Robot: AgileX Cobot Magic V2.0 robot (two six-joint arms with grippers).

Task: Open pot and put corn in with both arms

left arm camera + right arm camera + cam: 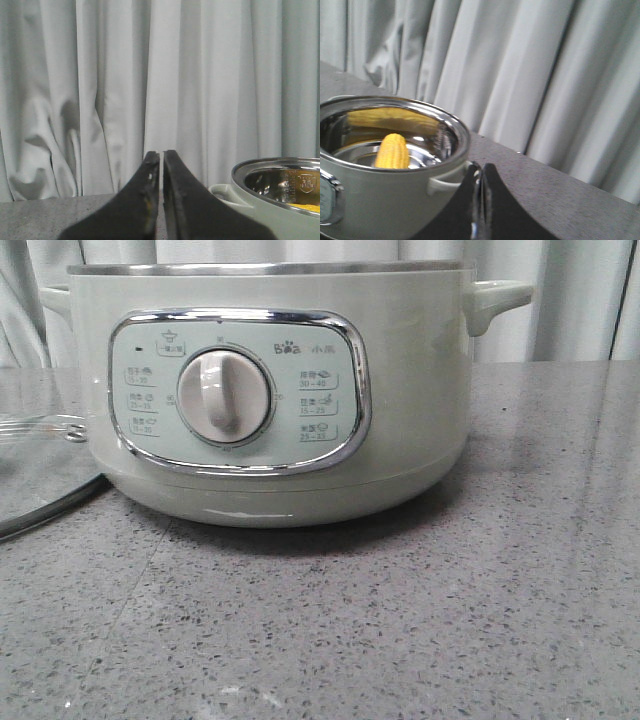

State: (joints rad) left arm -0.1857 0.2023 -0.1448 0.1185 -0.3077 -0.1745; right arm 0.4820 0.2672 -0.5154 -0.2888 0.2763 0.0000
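Note:
The pale green pot [270, 390] fills the middle of the front view, its cream dial facing me and its top open. In the right wrist view the yellow corn [393, 151] lies inside the pot [385, 195] on the shiny steel bottom. A sliver of the corn [306, 206] also shows in the pot [280, 200] in the left wrist view. My left gripper [161, 152] is shut and holds nothing, off to one side of the pot near its handle. My right gripper [481, 165] is shut and empty beside the other handle [451, 181].
The clear glass lid [40, 480] with its metal rim lies flat on the speckled grey counter [400, 620] at the pot's left. Pale curtains [150, 75] hang behind the counter.

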